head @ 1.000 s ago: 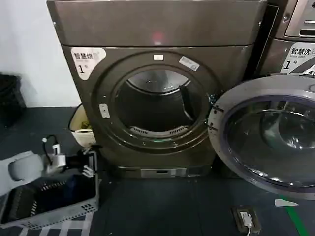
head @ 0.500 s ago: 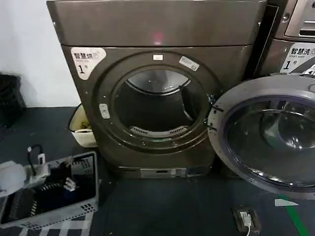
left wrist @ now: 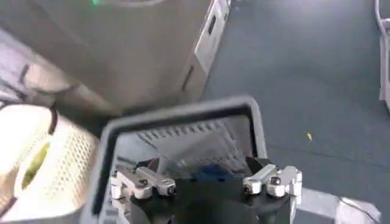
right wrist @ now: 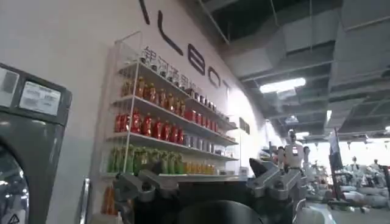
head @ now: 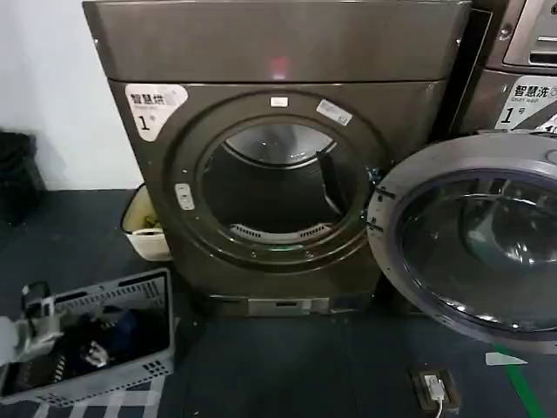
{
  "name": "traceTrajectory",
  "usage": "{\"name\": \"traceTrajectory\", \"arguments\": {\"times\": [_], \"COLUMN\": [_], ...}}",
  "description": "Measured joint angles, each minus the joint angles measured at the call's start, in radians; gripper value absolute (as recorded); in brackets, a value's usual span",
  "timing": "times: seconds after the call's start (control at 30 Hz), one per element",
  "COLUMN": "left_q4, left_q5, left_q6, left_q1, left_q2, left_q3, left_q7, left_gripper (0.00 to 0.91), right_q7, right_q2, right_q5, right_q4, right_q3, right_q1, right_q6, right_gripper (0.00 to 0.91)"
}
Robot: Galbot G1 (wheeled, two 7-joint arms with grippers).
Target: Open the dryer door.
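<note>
Dryer door (head: 474,239) swung fully open to the right of the dryer (head: 278,157), grey inner face outward, drum exposed. Left gripper (left wrist: 206,182) low at the lower left, over a grey basket (head: 130,300), fingers spread, nothing held. Right gripper (right wrist: 210,182) points toward drink shelves (right wrist: 164,128); fingers seem parted, though partly cropped.

Even, fairly dim indoor light falls on the dryer (head: 278,165) from above and in front; a faint pink glow sits on its top panel. The drum interior falls into deep shadow. The dryer door (head: 474,239) carries pale reflections across its dark glass. On the left wrist view the basket (left wrist: 183,140) and floor are soft with motion blur. On the right wrist view, ceiling lights (right wrist: 281,85) glare brightly, and the far hall washes out pale.
</note>
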Motion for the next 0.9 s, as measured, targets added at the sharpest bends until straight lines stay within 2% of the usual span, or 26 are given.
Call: {"name": "traceTrajectory", "arguments": {"times": [0.3, 0.57, 0.9], "left_q4": [0.071, 0.130, 0.148], "left_q5": [0.027, 0.039, 0.036], "left_q6": [-0.035, -0.039, -0.040], "left_q1": [0.085, 0.090, 0.092], "left_q2": [0.032, 0.025, 0.031], "left_q3": [-0.062, -0.073, -0.078], "left_q7": [0.009, 0.019, 0.037], "left_gripper": [0.907, 0.907, 0.907], "right_q7": [0.001, 0.001, 0.001], "right_q2": [-0.001, -0.003, -0.010], "right_q5": [-0.003, -0.004, -0.005], "right_q4": [0.000, -0.004, -0.008], "right_q3": [-0.013, -0.014, -0.015], "right_q1": [0.009, 0.008, 0.011], "right_q6": [0.000, 0.000, 0.000], "right_gripper": [0.907, 0.907, 0.907]}}
